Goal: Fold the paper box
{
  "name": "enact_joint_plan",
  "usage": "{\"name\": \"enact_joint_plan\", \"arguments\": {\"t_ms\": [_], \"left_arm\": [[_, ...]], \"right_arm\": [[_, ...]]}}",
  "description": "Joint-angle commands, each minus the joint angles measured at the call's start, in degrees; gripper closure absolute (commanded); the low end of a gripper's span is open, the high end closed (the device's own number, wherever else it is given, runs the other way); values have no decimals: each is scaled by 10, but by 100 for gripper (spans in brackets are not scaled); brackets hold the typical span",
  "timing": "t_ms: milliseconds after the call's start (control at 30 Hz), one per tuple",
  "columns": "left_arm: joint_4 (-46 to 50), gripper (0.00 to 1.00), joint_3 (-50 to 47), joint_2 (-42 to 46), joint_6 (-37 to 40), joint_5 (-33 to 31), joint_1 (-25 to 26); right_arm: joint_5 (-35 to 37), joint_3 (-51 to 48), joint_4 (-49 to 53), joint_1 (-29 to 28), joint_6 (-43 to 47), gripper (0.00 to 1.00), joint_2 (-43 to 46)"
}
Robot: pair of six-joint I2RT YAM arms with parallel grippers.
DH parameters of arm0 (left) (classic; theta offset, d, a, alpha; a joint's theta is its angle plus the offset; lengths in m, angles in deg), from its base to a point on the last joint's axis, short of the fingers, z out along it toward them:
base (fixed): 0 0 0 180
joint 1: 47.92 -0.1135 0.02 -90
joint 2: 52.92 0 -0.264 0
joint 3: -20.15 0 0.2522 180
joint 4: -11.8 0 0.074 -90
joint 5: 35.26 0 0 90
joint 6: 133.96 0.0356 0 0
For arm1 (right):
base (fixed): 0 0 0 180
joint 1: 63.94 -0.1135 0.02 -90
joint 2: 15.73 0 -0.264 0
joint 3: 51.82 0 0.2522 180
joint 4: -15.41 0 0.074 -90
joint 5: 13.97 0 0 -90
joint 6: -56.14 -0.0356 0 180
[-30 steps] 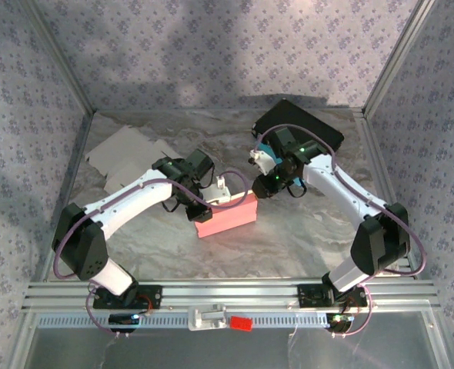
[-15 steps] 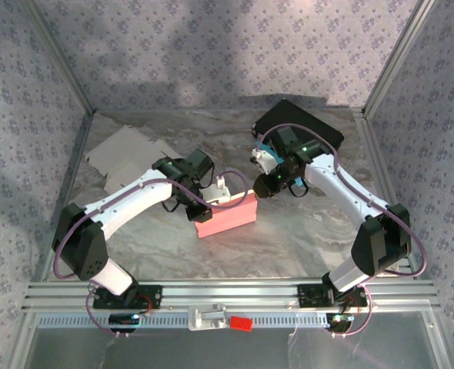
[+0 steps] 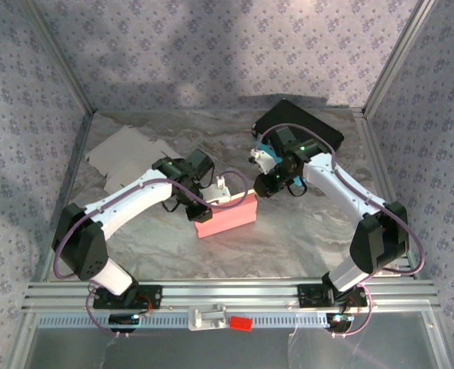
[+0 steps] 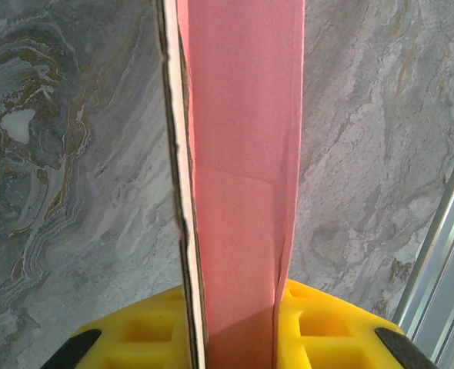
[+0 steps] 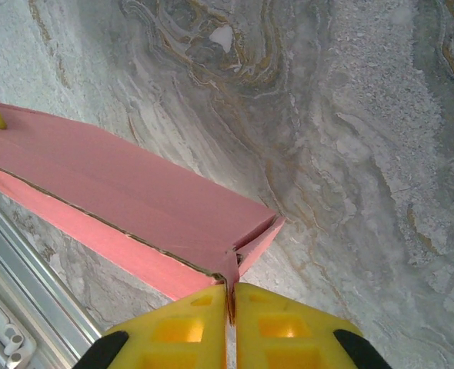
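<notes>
Box (image 4: 242,154) | my left gripper (image 4: 235,338) clamped on its wall as anchor | my right gripper (image 5: 228,307) pinched together on its 3 o'clock corner, to fold.

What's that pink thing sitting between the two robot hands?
The pink paper box. The left gripper clamps one end and the right gripper pinches a corner of the other end, as both wrist views show.

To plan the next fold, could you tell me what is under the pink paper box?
The marbled table lies beneath the pink paper box; the patch directly under it is covered and cannot be seen.
</notes>
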Motion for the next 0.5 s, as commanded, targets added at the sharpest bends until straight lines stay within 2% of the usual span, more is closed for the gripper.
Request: {"name": "enact_joint_plan", "arguments": {"t_ms": [0, 233, 467], "left_arm": [[12, 79, 21, -6, 4, 20, -4], [-4, 79, 20, -10, -11, 19, -4], [-20, 79, 18, -14, -29, 16, -6]], "right_arm": [[8, 17, 13, -5, -4, 93, -3], [37, 6, -3, -16, -43, 100, 7], [92, -32, -53, -47, -126, 100, 32]]}}
